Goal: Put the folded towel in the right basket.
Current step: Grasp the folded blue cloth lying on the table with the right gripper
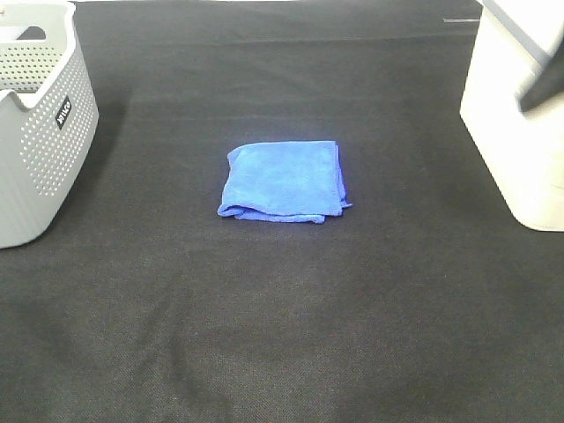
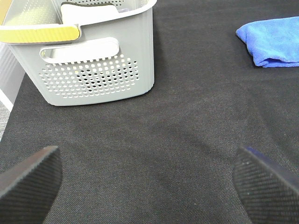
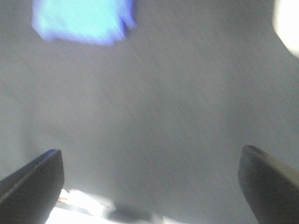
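Observation:
The folded blue towel [image 1: 284,181] lies flat on the black cloth in the middle of the table. It also shows in the left wrist view [image 2: 272,40] and, blurred, in the right wrist view [image 3: 83,19]. The right basket [image 1: 522,132] is cream-white and stands at the right edge; a corner of it shows in the right wrist view [image 3: 287,25]. My left gripper [image 2: 149,179] is open and empty above bare cloth, apart from the towel. My right gripper [image 3: 149,179] is open and empty, also short of the towel. Only a blurred part of my right gripper shows in the exterior high view.
A grey perforated basket [image 1: 40,132] stands at the left edge, and in the left wrist view [image 2: 93,60] it has a yellow-topped handle. Black cloth [image 1: 282,335] covers the table.

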`<state>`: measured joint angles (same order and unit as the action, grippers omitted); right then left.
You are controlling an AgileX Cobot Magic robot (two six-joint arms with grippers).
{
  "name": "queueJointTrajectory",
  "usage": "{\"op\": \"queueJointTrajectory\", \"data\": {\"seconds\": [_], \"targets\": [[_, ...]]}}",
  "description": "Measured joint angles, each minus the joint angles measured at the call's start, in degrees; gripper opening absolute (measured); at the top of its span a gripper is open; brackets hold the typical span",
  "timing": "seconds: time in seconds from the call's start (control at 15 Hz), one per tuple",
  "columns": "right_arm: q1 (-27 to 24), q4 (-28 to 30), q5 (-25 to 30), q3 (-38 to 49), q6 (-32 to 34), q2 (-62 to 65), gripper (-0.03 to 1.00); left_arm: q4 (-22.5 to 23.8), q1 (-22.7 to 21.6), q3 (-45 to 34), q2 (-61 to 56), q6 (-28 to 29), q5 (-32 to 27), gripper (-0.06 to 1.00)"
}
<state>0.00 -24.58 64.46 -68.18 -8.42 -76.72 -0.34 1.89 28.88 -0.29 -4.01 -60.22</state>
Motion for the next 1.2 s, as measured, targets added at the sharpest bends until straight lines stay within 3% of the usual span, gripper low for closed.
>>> {"op": "queueJointTrajectory", "data": {"seconds": [0.13,0.33,0.67,1.0,1.2], "targets": [[1.55,-4.53,-0.17,-8.42,-2.06,-10.71,0.97,-0.06,0.00,0.00,0.00,0.00,0.00,0.92],[7.85,-6.93,-0.17,-23.89,-3.21,-30.48,0.97,-0.06,0.00,0.00,0.00,0.00,0.00,0.92],[8.71,-9.57,2.41,-47.21,-2.06,-54.72,0.96,-0.11,0.00,0.00,0.00,0.00,0.00,0.92],[8.71,-9.63,3.32,-59.13,0.34,-70.07,0.96,-0.11,0.00,0.00,0.00,0.00,0.00,0.92],[8.71,-9.68,3.32,-59.59,0.74,-72.08,0.96,-0.17,0.00,0.00,0.00,0.00,0.00,0.92]]}}
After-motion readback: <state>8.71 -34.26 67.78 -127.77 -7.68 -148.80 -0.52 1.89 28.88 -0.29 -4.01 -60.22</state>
